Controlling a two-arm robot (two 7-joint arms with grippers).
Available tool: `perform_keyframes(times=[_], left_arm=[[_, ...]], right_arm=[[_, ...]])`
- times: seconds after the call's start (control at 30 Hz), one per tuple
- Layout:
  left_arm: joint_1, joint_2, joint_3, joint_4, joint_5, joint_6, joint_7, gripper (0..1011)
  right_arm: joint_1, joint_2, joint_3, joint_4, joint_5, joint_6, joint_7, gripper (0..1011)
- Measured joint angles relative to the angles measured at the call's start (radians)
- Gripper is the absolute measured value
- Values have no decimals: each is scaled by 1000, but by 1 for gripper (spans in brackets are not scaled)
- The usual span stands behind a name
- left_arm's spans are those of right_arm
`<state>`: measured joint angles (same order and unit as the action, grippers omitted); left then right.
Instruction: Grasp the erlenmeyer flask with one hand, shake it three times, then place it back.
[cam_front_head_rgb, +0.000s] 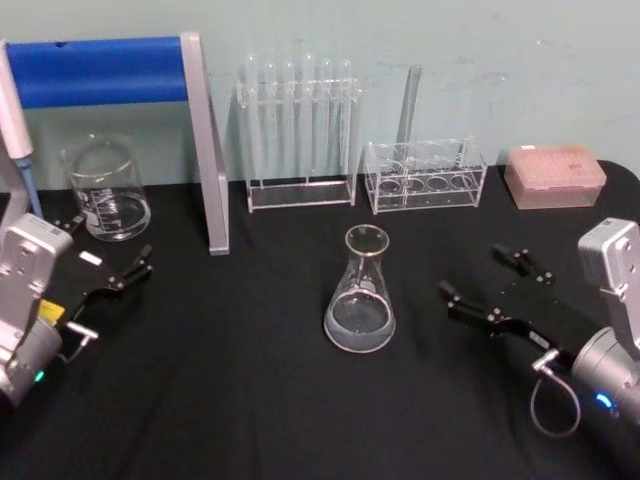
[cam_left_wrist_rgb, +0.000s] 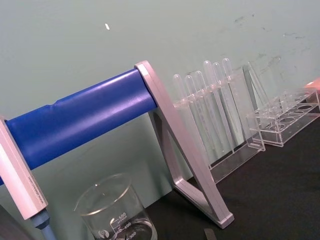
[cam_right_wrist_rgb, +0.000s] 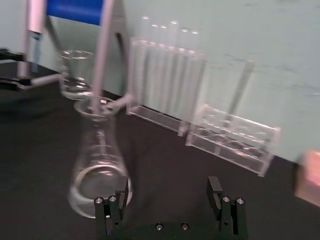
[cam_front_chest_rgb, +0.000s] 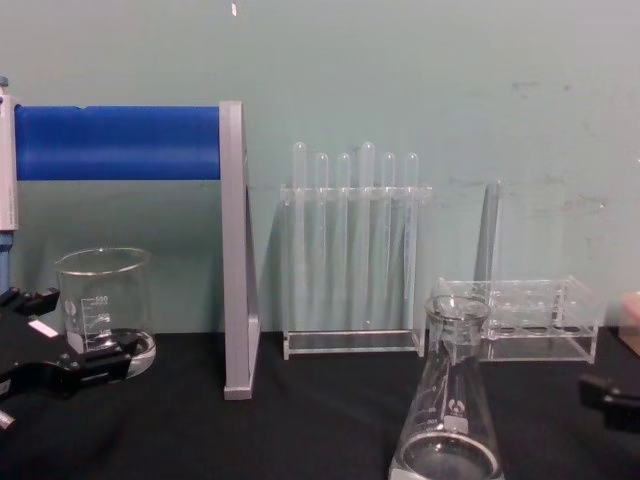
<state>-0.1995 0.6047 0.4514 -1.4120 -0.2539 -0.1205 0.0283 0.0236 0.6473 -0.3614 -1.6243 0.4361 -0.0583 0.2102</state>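
I see the black table (cam_front_head_rgb: 250, 400) running the full width of the head view. At its back left stands a grey frame with a blue bar (cam_front_head_rgb: 100, 70). A tall clear rack of test tubes (cam_front_head_rgb: 298, 130) and a low clear rack (cam_front_head_rgb: 425, 175) sit along the back edge.

My right pincer (cam_front_head_rgb: 472, 272) is well above the table on the right. Its two fingers are spread wide and it holds and touches nothing. My left pincer (cam_front_head_rgb: 108, 240) is at the far left, also spread with nothing between its fingers, just in front of the beaker (cam_front_head_rgb: 105, 190).

The erlenmeyer flask (cam_front_head_rgb: 362, 290) stands upright on the table near the middle, in front of the tall rack. It is to the left of the right pincer with a clear strip of table between them. In the right wrist view the flask (cam_right_wrist_rgb: 97, 165) lines up with one finger of the pincer (cam_right_wrist_rgb: 167, 192) rather than with the gap. In the chest view the flask (cam_front_chest_rgb: 448, 420) stands low at right of centre.

A pink box (cam_front_head_rgb: 555, 175) sits at the back right.
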Motion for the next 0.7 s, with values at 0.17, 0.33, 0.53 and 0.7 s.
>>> perform_keyframes(times=[0.17, 0.33, 0.53, 0.7], left_arm=[[0, 0, 0, 0, 0, 0, 0, 1001], [0, 0, 0, 0, 0, 0, 0, 1001], [0, 0, 0, 0, 0, 0, 0, 1001], [0, 0, 0, 0, 0, 0, 0, 1001]], right_arm=[[-5, -12, -7, -19, 25, 11, 62, 1002], [5, -31, -17, -22, 31, 18, 102, 1003], [34, -70, -33, 3, 19, 20, 129, 1003], [65, -112, -47, 40, 1, 16, 139, 1003]])
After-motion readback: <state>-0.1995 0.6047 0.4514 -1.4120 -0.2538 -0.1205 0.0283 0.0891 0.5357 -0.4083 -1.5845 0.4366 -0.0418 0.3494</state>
